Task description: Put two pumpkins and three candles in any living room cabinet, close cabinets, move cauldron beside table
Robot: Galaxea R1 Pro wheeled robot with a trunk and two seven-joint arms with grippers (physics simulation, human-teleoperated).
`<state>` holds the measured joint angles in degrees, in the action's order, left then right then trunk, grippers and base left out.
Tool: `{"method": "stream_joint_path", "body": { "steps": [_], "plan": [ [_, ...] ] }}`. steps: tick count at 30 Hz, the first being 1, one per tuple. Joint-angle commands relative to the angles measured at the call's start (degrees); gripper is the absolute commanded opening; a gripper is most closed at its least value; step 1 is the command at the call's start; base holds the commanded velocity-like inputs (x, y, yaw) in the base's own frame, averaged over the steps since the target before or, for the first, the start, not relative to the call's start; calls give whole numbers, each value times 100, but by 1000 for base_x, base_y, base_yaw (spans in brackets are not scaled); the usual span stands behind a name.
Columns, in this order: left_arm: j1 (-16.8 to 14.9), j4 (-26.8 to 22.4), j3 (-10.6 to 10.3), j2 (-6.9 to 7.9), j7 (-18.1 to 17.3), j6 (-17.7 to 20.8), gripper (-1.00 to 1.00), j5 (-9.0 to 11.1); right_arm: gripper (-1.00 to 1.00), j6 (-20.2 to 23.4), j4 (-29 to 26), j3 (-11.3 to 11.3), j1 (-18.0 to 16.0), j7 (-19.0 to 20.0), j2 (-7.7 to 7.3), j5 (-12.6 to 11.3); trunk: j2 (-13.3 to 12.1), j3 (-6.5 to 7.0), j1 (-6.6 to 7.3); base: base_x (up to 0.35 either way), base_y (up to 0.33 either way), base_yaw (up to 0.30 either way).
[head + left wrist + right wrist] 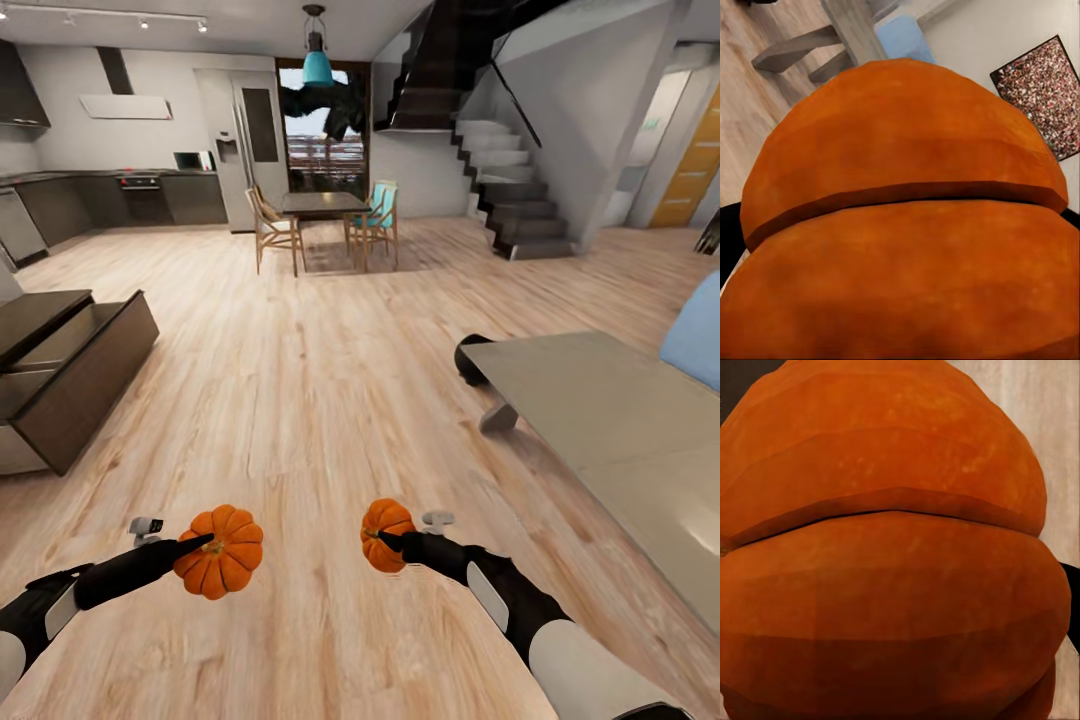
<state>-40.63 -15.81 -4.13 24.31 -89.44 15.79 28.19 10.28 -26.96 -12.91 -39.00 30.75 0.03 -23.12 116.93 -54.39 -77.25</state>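
Observation:
Two ribbed orange pumpkins are held low over the plank floor in the head view. My left gripper [205, 548] is shut on the larger-looking pumpkin [220, 552], which crowds the left wrist view [907, 225]. My right gripper [385, 541] is shut on the other pumpkin [384, 533], seen close up in the right wrist view [885, 555]. The dark brown cabinet [85, 375] stands at the left, its drawers pulled out in steps, well ahead of the left gripper. The candles are out of view. A black rounded thing [470, 358] sits at the table's corner; I cannot tell whether it is the cauldron.
A low grey table [600, 420] stretches along the right, with a blue cushion [698, 340] beyond it. Open wood floor lies between cabinet and table. Farther back are a dining table with chairs [322, 222], a kitchen at left and dark stairs [510, 190] at right.

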Motion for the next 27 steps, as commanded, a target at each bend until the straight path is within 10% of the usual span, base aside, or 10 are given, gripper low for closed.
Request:
{"method": "stream_joint_path", "body": {
  "steps": [1, 27],
  "plan": [
    [-6, -1, -18, 4, -21, 56, -100, 46, -100, 44, -11, -10, -3, -14, -2, -79, 2, -6, -2, 319, -116, 300],
    [-6, 7, -18, 13, -14, 56, -100, 45, -100, 2, -9, -2, -3, 51, -27, -81, 2, -42, -2, 326, -87, 205]
  ]
}}
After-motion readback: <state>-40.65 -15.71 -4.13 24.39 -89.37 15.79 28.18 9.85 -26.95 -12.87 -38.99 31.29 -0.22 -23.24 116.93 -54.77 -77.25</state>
